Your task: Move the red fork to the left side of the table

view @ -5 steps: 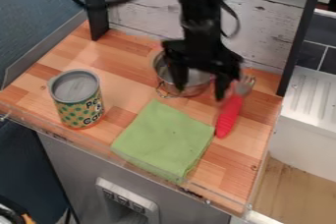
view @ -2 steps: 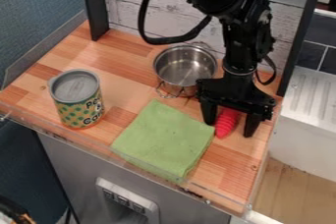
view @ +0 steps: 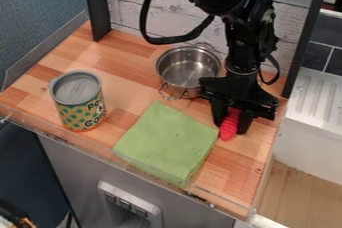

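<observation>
Gently — our gripper [view: 231, 127] pinches the red fork [view: 229, 124] by its handle, so we should lift clear before swinging left.

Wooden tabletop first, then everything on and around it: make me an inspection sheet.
Surface: wooden table, light and reddish-brown blocks.
Job's things: red fork on the right side, handle between the fingers.
Clutter: green cloth, metal pot, upright patterned can with grey lid.
Gripper: end effector low, closed on the fork.
Cables: black cable looping before the plank wall.
Surroundings: blue wall left, ridged white panel right.
</observation>
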Controlling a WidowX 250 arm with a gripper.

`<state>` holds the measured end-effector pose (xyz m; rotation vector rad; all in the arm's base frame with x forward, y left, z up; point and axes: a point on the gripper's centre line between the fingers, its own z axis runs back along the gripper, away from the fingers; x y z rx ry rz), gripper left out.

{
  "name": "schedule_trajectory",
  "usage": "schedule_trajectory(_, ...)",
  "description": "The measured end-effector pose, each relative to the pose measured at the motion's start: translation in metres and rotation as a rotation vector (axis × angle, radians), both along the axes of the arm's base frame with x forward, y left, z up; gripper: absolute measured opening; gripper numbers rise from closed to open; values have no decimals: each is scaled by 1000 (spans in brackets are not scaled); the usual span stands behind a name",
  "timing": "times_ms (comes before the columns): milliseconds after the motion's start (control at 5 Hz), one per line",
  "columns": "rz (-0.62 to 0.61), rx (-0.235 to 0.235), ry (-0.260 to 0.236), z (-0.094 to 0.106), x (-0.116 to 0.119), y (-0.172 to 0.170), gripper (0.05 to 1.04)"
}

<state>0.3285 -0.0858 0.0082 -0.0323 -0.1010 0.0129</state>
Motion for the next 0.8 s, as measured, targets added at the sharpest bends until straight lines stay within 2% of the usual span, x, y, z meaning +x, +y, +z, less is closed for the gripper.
schedule_trajectory(200,-12,-24,-12,15,0,-3,433)
schedule_trajectory(400,-38,-56,-66,44,8,-6,433)
schedule_trajectory(600,-48,-73,-151,87,12,18,432)
schedule_trajectory(800,7,-62,-181,104,1,74,432)
